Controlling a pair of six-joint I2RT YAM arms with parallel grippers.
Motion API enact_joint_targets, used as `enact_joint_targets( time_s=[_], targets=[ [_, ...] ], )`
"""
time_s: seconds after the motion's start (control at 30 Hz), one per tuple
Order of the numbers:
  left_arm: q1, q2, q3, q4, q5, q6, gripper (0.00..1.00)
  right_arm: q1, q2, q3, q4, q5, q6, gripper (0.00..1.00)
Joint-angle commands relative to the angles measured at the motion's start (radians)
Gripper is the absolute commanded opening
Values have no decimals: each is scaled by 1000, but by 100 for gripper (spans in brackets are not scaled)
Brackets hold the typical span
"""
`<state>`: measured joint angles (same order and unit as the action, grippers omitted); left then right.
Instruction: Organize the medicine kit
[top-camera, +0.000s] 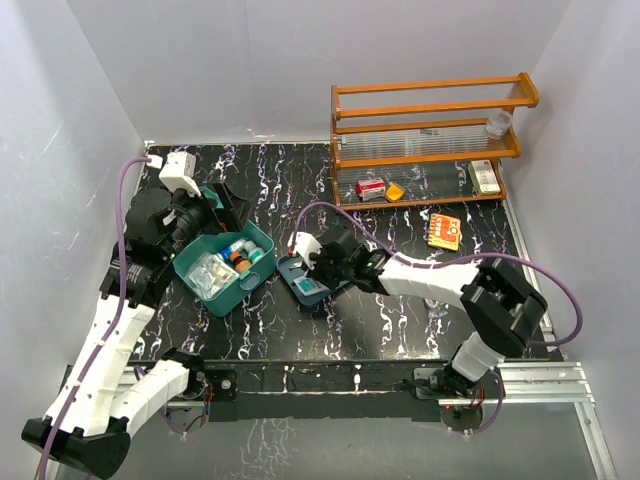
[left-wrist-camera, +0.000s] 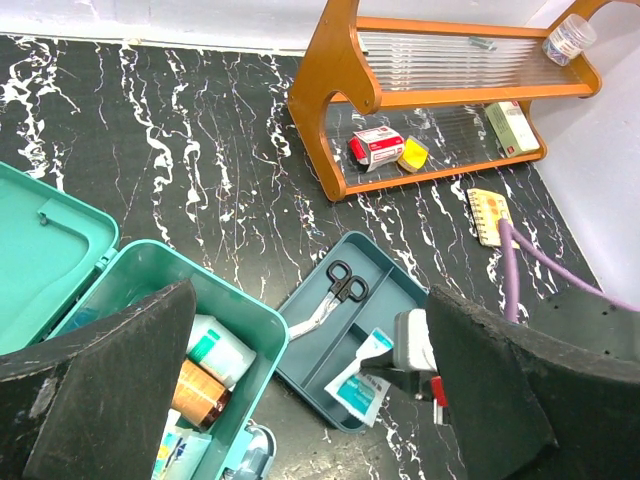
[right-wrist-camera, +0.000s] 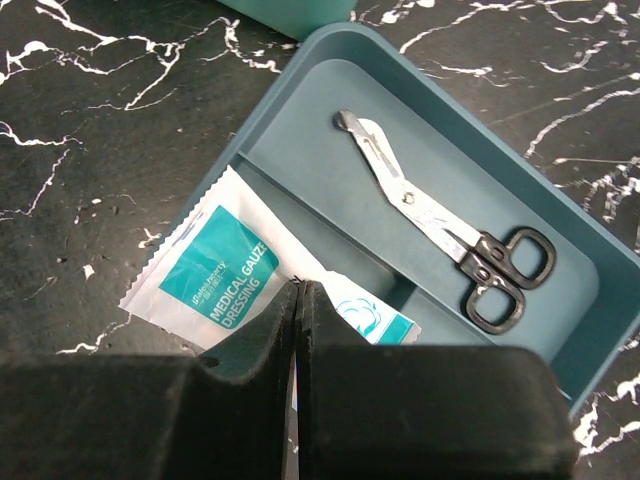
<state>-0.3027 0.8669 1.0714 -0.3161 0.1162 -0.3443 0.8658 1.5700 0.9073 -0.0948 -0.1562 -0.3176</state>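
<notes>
The kit (top-camera: 247, 284) sits open left of centre on the table, with bottles and packets inside. The left gripper (left-wrist-camera: 310, 295) hangs above it, fingers spread wide and holding nothing. Just right of the kit lies a tray (right-wrist-camera: 330, 110). The right gripper (right-wrist-camera: 298, 288) is pinched closed on a gauze packet (right-wrist-camera: 215, 275) in one compartment — scissors (right-wrist-camera: 450, 235) lie in the other.

I work on a black counter (top-camera: 400, 330) veined with white marbling; an orange wooden rack (top-camera: 430, 140) with clear ribbed shelves stands on it; behind the rack, and close on its right, rise plain white walls (top-camera: 250, 60); the light is even and soft.
</notes>
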Motion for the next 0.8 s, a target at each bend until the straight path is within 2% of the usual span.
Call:
enact_joint_targets(
  time_s=[0.0,0.47,0.77],
  targets=[
    [4,-10,10,9,-9,13,98,22,43,62,57,29,-6,0],
    [3,-24,1,-6,-24,22,98,52,133,57,101,151,-34,0],
    [3,-28,3,-15,-29,24,98,69,165,73,104,150,-80,1]
  ],
)
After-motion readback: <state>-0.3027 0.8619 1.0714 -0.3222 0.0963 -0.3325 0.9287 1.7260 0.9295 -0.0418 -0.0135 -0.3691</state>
